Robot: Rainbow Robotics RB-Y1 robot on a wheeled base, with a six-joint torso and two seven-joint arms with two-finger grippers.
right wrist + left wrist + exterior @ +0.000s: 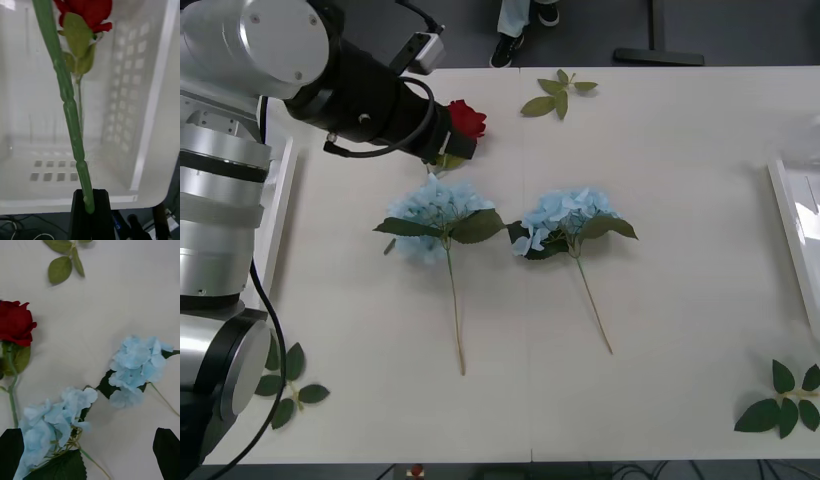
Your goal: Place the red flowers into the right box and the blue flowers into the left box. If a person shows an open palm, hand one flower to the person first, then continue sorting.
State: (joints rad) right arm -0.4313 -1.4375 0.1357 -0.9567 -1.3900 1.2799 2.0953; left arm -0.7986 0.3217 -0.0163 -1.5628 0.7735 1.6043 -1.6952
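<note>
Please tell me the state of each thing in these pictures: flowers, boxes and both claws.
Left claw: open, hovering above the blue flowers.
Right claw: shut on a red flower's stem, held over the right box.
Held red flower: gripped, above the box.
Red flower on table: lying loose, beside the left arm.
Blue flowers: two, lying on the table, unsorted.
Right box: one red flower lying inside.
Left box: contents hidden by the arm.
</note>
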